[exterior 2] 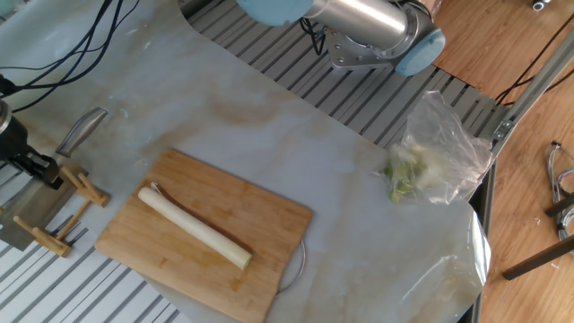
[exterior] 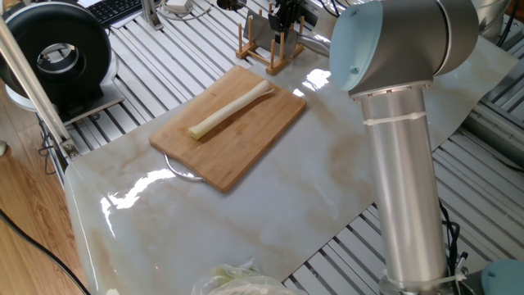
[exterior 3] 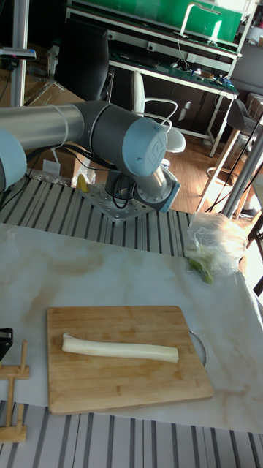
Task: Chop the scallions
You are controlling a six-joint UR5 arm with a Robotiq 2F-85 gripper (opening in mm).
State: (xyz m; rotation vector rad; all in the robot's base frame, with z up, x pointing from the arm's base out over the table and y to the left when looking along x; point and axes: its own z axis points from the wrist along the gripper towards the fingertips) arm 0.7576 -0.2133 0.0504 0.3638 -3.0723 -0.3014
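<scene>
One whole scallion (exterior: 229, 109) (exterior 2: 193, 229) (exterior 3: 120, 349), a pale cream stalk with a yellowish-green end, lies along a wooden cutting board (exterior: 246, 143) (exterior 2: 265, 224) (exterior 3: 109, 380). My gripper (exterior: 284, 12) (exterior 2: 25, 160) is a dark shape at the table's far side, just over a small wooden rack (exterior: 266, 51) (exterior 2: 56, 215). It is well away from the scallion. Its fingers are too small and dark to make out. A flat grey blade (exterior 2: 16, 229) stands in the rack below it.
The arm's thick silver link (exterior: 401, 164) rises at the near right in one fixed view. A clear plastic bag of leafy greens (exterior 2: 435, 157) (exterior 3: 215, 245) lies near the table corner. The grey blade's curved metal handle (exterior 2: 81, 130) sticks out of the rack.
</scene>
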